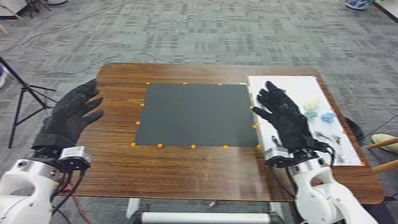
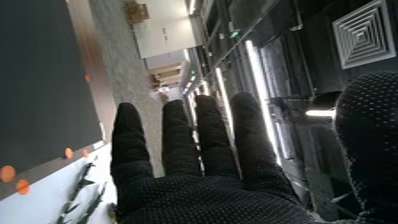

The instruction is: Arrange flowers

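The flowers appear to be on the white sheet (image 1: 302, 86) at the counter's (image 1: 178, 172) right side: a pale yellow piece (image 1: 311, 104), a green piece (image 1: 310, 114) and a blue piece (image 1: 328, 117), grouped closely and probably blooms. Dark, branching sprigs (image 2: 84, 184) lie on the same sheet, nearer the robot. Whether these are loose stems cannot be confirmed.

The dark mat (image 1: 195, 115) occupies the middle, with orange markers (image 1: 161, 146) along its edges. It is presumably the arranging area, and the sheet the supply side, set within reach of the right arm.

The right hand (image 1: 286, 120) is above the sheet's inner edge, beside the mat; its fingers are straight, spread and grasping nothing. The left hand (image 1: 67, 120) is at the opposite side of the counter, fingers extended and slightly parted, also unloaded. This placement suggests readiness, with arranging not begun. A first pick calls for a light pinch; thin sprigs could slip or bend. No wording is legible on the flowers.
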Action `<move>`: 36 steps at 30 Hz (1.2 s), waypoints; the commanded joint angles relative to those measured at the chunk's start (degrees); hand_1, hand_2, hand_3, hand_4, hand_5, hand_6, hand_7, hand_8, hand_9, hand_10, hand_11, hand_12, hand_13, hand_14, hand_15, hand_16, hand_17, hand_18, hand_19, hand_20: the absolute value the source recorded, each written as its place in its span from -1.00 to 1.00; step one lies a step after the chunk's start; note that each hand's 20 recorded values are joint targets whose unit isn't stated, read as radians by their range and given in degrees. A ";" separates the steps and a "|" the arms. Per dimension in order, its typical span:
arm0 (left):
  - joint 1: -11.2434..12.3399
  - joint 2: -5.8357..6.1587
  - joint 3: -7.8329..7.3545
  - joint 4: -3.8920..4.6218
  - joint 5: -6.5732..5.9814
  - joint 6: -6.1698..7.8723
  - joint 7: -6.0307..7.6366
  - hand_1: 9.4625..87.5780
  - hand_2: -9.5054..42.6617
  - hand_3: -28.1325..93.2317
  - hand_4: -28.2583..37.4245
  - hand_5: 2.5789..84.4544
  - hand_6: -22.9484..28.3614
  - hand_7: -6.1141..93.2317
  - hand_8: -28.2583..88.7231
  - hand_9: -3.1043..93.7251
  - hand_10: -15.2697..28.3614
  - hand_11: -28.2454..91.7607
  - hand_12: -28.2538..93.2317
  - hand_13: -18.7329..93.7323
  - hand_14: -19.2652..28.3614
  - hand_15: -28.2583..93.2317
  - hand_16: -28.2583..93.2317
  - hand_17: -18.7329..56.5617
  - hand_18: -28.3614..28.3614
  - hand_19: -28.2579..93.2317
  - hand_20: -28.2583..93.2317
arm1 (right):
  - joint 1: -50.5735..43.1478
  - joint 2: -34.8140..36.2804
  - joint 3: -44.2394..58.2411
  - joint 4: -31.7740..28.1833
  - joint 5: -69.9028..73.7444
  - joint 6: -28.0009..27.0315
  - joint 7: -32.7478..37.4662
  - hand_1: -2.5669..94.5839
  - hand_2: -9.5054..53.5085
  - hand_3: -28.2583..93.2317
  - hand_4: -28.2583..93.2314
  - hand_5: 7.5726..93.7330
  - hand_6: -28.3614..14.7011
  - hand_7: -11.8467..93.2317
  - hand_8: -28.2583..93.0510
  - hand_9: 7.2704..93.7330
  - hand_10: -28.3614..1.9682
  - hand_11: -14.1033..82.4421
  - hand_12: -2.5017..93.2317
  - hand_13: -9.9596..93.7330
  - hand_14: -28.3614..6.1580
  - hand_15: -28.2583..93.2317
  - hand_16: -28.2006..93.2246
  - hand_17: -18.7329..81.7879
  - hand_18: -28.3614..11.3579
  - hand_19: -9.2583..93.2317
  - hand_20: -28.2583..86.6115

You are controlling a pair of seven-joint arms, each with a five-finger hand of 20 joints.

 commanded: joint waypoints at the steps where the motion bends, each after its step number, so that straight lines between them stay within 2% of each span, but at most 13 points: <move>1: 2.26 -1.34 -1.62 -1.19 -0.07 -0.56 -0.96 -0.58 -0.94 0.52 -1.00 -0.63 -0.06 -0.45 -0.69 -0.68 0.06 -0.23 -0.20 -0.60 0.26 0.12 -0.61 -0.83 0.65 0.08 -0.35 | 1.78 0.90 -0.92 -0.01 -0.54 0.59 -0.96 -0.62 -0.85 0.88 -0.95 -0.50 0.17 -0.58 -0.68 -0.48 0.29 -0.67 -0.55 -0.39 0.19 -0.54 -0.08 -0.59 -0.44 -0.20 -0.27; 2: 1.39 -1.10 -1.01 -0.86 -0.21 -0.61 -1.59 -0.59 -0.95 0.53 -1.00 -0.63 -0.06 -0.45 -0.69 -0.68 0.06 -0.23 -0.20 -0.60 0.26 0.12 -0.61 -0.83 0.65 0.08 -0.35 | 1.33 1.16 -0.60 -0.30 -0.14 1.09 -0.43 -0.62 -0.85 0.88 -0.95 -0.50 0.17 -0.57 -0.68 -0.48 0.29 -0.67 -0.55 -0.39 0.19 -0.54 -0.08 -0.59 -0.45 -0.20 -0.27; 5: -1.62 0.13 0.81 0.00 -0.10 -0.84 -0.65 -0.58 -0.95 0.53 -1.00 -0.63 -0.06 -0.45 -0.69 -0.68 0.06 -0.23 -0.20 -0.60 0.27 0.12 -0.61 -0.82 0.65 0.09 -0.35 | 1.24 1.68 -0.59 -0.43 1.55 2.16 -1.22 -0.62 -0.85 0.88 -0.95 -0.50 0.17 -0.57 -0.68 -0.48 0.28 -0.67 -0.55 -0.39 0.19 -0.55 -0.08 -0.59 -0.45 -0.20 -0.27; 11: 1.46 -0.95 -0.72 -0.94 -0.49 -1.14 -0.73 -0.58 -0.94 0.53 -1.00 -0.64 -0.06 -0.45 -0.69 -0.68 0.06 -0.23 -0.20 -0.60 0.27 0.12 -0.61 -0.82 0.65 0.08 -0.35 | 2.53 1.45 -2.03 -0.15 1.10 3.07 -0.43 -0.62 -0.86 0.88 -0.95 -0.51 0.16 -0.57 -0.68 -0.49 0.27 -0.68 -0.55 -0.40 0.19 -0.55 -0.07 -0.59 -0.45 -0.20 -0.26; 13: 0.44 -0.61 0.27 -0.63 -0.49 -0.31 -1.20 -0.58 -0.94 0.53 -1.00 -0.64 -0.06 -0.45 -0.69 -0.68 0.06 -0.24 -0.20 -0.60 0.27 0.12 -0.61 -0.83 0.65 0.08 -0.35 | 1.74 3.47 -1.12 -1.29 1.01 4.49 1.03 -0.61 -0.86 0.88 -0.95 -0.52 0.16 -0.57 -0.67 -0.50 0.26 -0.68 -0.55 -0.41 0.18 -0.55 -0.07 -0.60 -0.46 -0.19 -0.26; 15: -0.96 -0.10 0.89 -0.14 -0.05 -0.97 -0.36 -0.58 -0.94 0.53 -1.00 -0.64 -0.06 -0.45 -0.69 -0.68 0.06 -0.24 -0.20 -0.60 0.27 0.12 -0.61 -0.83 0.65 0.09 -0.35 | 1.38 7.24 -0.81 -3.24 0.14 11.01 2.63 -0.61 -0.86 0.88 -0.95 -0.52 0.16 -0.57 -0.67 -0.49 0.22 -0.66 -0.53 -0.39 0.10 -0.47 -0.05 -0.60 -0.53 -0.13 -0.24; 18: 1.25 -0.39 -0.79 -1.16 0.48 -0.42 -0.55 -0.58 -0.93 0.53 -1.00 -0.64 -0.06 -0.45 -0.69 -0.68 0.06 -0.24 -0.20 -0.61 0.27 0.12 -0.61 -0.83 0.65 0.09 -0.35 | 2.68 12.87 -4.21 -5.97 -17.66 33.54 13.68 -0.51 -0.89 0.86 -0.96 -0.41 0.08 -0.50 -0.70 -0.34 0.07 -0.45 -0.54 -0.27 -0.01 0.01 -0.26 -0.48 -0.62 0.19 -0.10; 21: 3.77 -1.51 -1.81 -1.83 -0.34 0.73 -0.47 -0.58 -0.92 0.52 -1.00 -0.64 -0.06 -0.45 -0.69 -0.68 0.06 -0.24 -0.19 -0.60 0.26 0.12 -0.61 -0.83 0.64 0.09 -0.35 | 1.74 17.24 -3.62 -8.39 -40.41 37.78 32.21 -0.41 -0.95 0.88 -0.98 -0.34 0.05 -0.42 -0.73 -0.25 0.09 -0.30 -0.54 -0.17 0.02 0.23 -0.32 -0.41 -0.59 0.36 -0.01; 25: 3.11 -1.18 -1.47 -1.58 0.10 0.10 -0.63 -0.57 -0.93 0.53 -1.00 -0.63 -0.06 -0.45 -0.69 -0.68 0.06 -0.23 -0.20 -0.60 0.27 0.13 -0.61 -0.83 0.64 0.09 -0.35 | -1.58 22.56 -5.54 -8.97 -76.12 38.78 54.01 -0.36 -1.00 0.82 -1.00 -0.23 0.10 -0.33 -0.77 -0.10 0.12 -0.09 -0.52 -0.04 0.09 0.40 -0.34 -0.35 -0.57 0.48 0.07; 28: 3.67 -1.05 -2.17 -2.07 0.35 0.47 -0.91 -0.58 -0.93 0.53 -1.00 -0.63 -0.06 -0.45 -0.69 -0.68 0.06 -0.23 -0.20 -0.60 0.26 0.13 -0.61 -0.83 0.64 0.08 -0.35 | -3.41 24.64 -5.54 -10.21 -82.72 34.37 57.97 -0.07 -1.00 0.48 -1.00 -0.09 0.24 -0.16 -0.81 0.01 0.14 0.04 -0.46 0.09 0.15 0.50 -0.27 -0.29 -0.52 0.55 0.14; 30: 3.61 -0.81 -2.28 -2.05 0.24 0.34 -1.01 -0.57 -0.93 0.52 -1.00 -0.63 -0.06 -0.45 -0.69 -0.68 0.06 -0.23 -0.20 -0.60 0.26 0.13 -0.61 -0.83 0.64 0.09 -0.35 | -1.14 25.99 -7.68 -10.36 -82.71 31.67 58.79 0.25 -1.00 -0.20 -0.88 -0.02 0.29 -0.09 -0.81 0.04 0.16 0.11 -0.39 0.12 0.14 0.55 -0.21 -0.28 -0.47 0.56 0.19; 33: 3.39 -0.29 -2.65 -1.93 0.47 0.14 -1.35 -0.57 -0.93 0.53 -1.00 -0.63 -0.06 -0.45 -0.69 -0.68 0.06 -0.23 -0.20 -0.60 0.27 0.13 -0.61 -0.83 0.64 0.08 -0.35 | -1.61 28.04 -8.26 -11.24 -82.74 28.32 58.70 0.40 -1.00 -0.87 -0.61 0.05 0.35 -0.05 -0.77 0.09 0.19 0.29 -0.22 0.12 0.16 0.58 -0.10 -0.27 -0.34 0.53 0.31; 36: 3.92 -0.11 -3.30 -2.26 1.19 0.43 -1.45 -0.57 -0.92 0.52 -1.00 -0.63 -0.06 -0.45 -0.69 -0.68 0.06 -0.23 -0.20 -0.60 0.27 0.13 -0.61 -0.83 0.64 0.09 -0.34 | -1.42 29.60 -9.50 -11.82 -81.18 25.20 57.42 0.42 -1.00 -1.00 -0.62 0.07 0.37 0.04 -0.76 0.09 0.20 0.41 -0.11 0.12 0.10 0.67 -0.03 -0.26 -0.32 0.55 0.37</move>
